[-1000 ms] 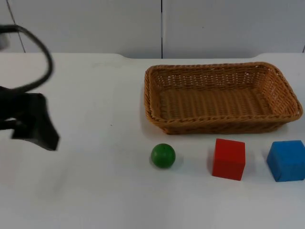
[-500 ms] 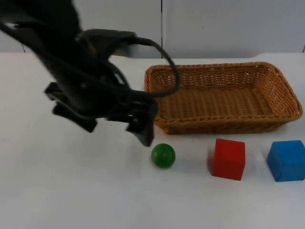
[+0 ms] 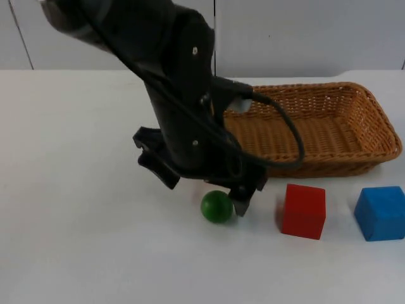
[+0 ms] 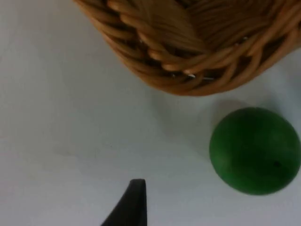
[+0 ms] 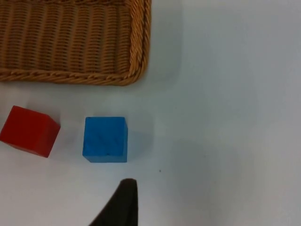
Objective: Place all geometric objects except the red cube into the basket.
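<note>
A green ball [image 3: 217, 207] lies on the white table just in front of the wicker basket [image 3: 370, 107]. My left gripper [image 3: 239, 200] hangs low over the table, close beside the ball's right side and by the basket's front left corner. In the left wrist view the green ball [image 4: 255, 150] sits just off the basket's rounded corner [image 4: 188, 70]. A red cube [image 3: 304, 211] and a blue cube [image 3: 380, 213] stand in a row to the right of the ball. My right gripper [image 5: 123, 202] waits above the table near the blue cube [image 5: 105, 139] and the red cube [image 5: 29, 130].
The left arm [image 3: 177, 88] reaches across the middle of the table and covers the basket's left end. The grey partition wall [image 3: 304, 31] closes the far side. Open white table lies to the left and along the front edge.
The left arm has swung in from the table's left edge toward the right. Its gripper has come down beside the green ball. The ball, cubes and basket have not moved.
</note>
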{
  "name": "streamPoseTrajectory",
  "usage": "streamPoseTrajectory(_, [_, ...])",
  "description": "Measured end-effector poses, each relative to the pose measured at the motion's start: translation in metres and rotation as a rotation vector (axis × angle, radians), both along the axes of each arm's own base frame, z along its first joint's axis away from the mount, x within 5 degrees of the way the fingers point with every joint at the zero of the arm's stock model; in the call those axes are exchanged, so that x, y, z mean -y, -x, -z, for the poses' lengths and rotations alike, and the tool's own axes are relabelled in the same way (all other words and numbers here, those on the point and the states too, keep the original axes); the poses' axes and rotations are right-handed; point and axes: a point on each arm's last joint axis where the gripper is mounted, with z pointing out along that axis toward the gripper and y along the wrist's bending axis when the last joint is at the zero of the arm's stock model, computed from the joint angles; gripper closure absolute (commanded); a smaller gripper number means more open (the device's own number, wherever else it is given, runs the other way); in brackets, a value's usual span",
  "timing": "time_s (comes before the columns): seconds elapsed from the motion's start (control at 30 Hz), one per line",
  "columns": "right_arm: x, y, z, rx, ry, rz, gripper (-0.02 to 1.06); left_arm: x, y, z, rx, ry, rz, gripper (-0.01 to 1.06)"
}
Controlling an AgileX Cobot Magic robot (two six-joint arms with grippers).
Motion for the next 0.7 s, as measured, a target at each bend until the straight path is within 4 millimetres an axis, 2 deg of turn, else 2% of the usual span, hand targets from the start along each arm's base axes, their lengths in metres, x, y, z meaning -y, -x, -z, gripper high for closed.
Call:
streamPoseTrajectory(0.2, [0.000,-0.001,0.000,0.003,-0.007,0.001,-0.01,0.003,-0.003,0.016,0.000,0.010,-0.014,0.08])
streamPoseTrajectory(0.33, [0.000,-0.001,0.000,0.005,-0.008,0.003,-0.01,0.005,-0.005,0.019,0.023,0.039,-0.026,0.14])
streamPoseTrajectory(0.47, [-0.001,-0.001,0.000,0.004,-0.010,0.003,-0.01,0.006,-0.006,0.018,0.031,0.052,-0.032,0.40])
streamPoseTrajectory(0.5, [-0.001,-0.001,0.000,0.005,-0.010,0.003,-0.01,0.007,-0.006,0.018,0.032,0.055,-0.034,0.40])
streamPoseTrajectory(0.53, [-0.001,-0.001,0.000,0.007,-0.010,0.003,-0.01,0.007,-0.006,0.018,0.032,0.055,-0.034,0.52])
streamPoseTrajectory(0.6, [-0.001,-0.001,0.000,0.007,-0.010,0.003,-0.01,0.007,-0.006,0.018,0.031,0.056,-0.036,0.63])
streamPoseTrajectory(0.63, [-0.001,-0.001,0.000,0.009,-0.010,0.003,-0.01,0.007,-0.006,0.018,0.031,0.056,-0.036,0.63])
streamPoseTrajectory(0.7, [-0.001,-0.001,0.000,0.010,-0.010,0.003,-0.01,0.007,-0.006,0.018,0.031,0.056,-0.037,0.73])
